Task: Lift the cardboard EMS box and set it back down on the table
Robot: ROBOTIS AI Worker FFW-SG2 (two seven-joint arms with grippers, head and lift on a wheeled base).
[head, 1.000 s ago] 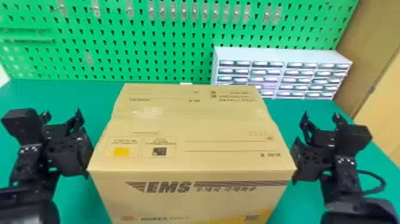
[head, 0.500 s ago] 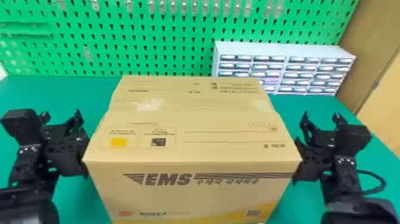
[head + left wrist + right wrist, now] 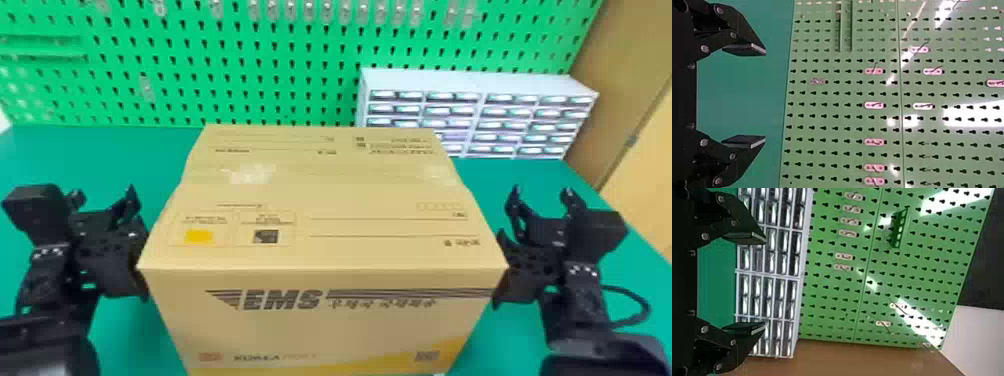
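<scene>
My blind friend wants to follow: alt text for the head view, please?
A cardboard EMS box between a robot's open left end effector and open right end effector, at a green table. Behind are a green pegboard and a drawer unit.

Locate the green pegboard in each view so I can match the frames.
Head view: pegboard spans the top, behind the cardboard EMS box and drawer cabinet.
Left wrist view: pegboard beyond the left gripper.
Right wrist view: pegboard beyond the right gripper, past the drawer cabinet.
Shared landmark: green tabletop, on the pegboard's near side.
</scene>
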